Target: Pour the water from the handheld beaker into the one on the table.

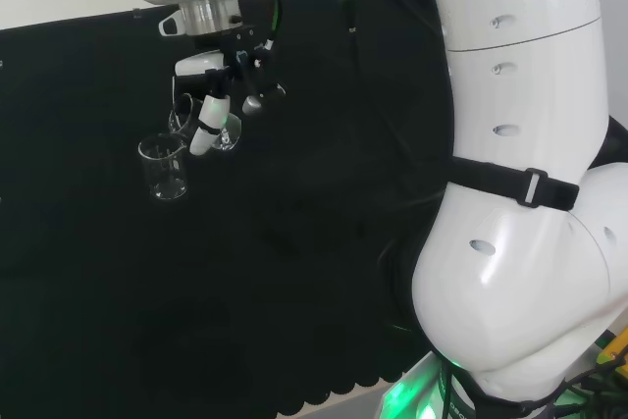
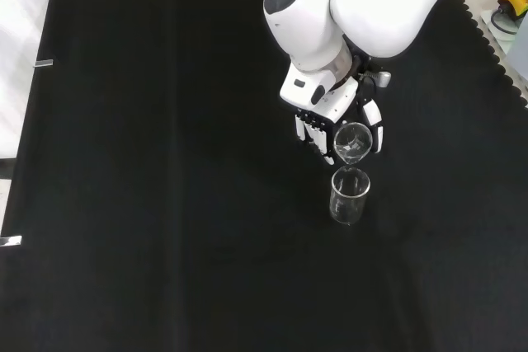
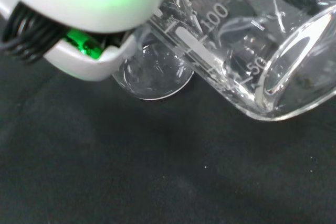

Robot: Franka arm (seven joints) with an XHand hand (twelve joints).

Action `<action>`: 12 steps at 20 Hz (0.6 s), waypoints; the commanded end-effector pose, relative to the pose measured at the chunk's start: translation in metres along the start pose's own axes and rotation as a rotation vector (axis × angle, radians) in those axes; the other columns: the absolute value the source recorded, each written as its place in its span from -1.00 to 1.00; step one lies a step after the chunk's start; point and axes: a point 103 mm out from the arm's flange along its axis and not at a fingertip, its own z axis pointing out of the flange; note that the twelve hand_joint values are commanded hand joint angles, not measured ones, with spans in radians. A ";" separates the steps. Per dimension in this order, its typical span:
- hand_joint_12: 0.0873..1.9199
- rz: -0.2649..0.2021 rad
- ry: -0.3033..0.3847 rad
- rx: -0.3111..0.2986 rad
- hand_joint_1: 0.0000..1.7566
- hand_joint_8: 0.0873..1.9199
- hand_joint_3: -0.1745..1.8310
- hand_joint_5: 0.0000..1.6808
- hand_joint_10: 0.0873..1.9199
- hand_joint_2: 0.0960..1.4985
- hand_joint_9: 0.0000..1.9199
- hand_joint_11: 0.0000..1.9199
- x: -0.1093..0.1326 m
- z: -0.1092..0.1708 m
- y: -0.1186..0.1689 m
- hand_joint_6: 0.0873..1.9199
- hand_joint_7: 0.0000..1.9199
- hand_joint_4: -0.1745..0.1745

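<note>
Curled round the tilted handheld beaker (image 2: 353,141), the hand (image 2: 323,125) holds its mouth just above the table beaker (image 2: 349,195), which stands upright on the black cloth (image 2: 165,204) at six o'clock from it in the front view. To pour cleanly, I judge the lip should stay centred over that rim, tipping slowly so nothing spills.
</note>
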 end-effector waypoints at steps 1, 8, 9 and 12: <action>-0.12 0.021 -0.031 0.022 0.51 -0.98 -0.16 0.75 -1.00 -0.31 0.75 0.10 -0.001 0.000 -0.001 -0.82 0.65 -1.00; -0.12 0.036 -0.059 0.041 0.51 -0.99 -0.15 0.76 -1.00 -0.31 0.75 0.10 0.001 -0.003 -0.001 -0.82 0.65 -1.00; -0.12 0.039 -0.064 0.044 0.51 -0.99 -0.15 0.76 -1.00 -0.31 0.75 0.10 0.001 -0.004 -0.001 -0.82 0.65 -1.00; -0.12 0.048 -0.066 0.055 0.51 -0.99 -0.15 0.76 -1.00 -0.31 0.75 0.11 0.000 -0.005 -0.001 -0.82 0.65 -1.00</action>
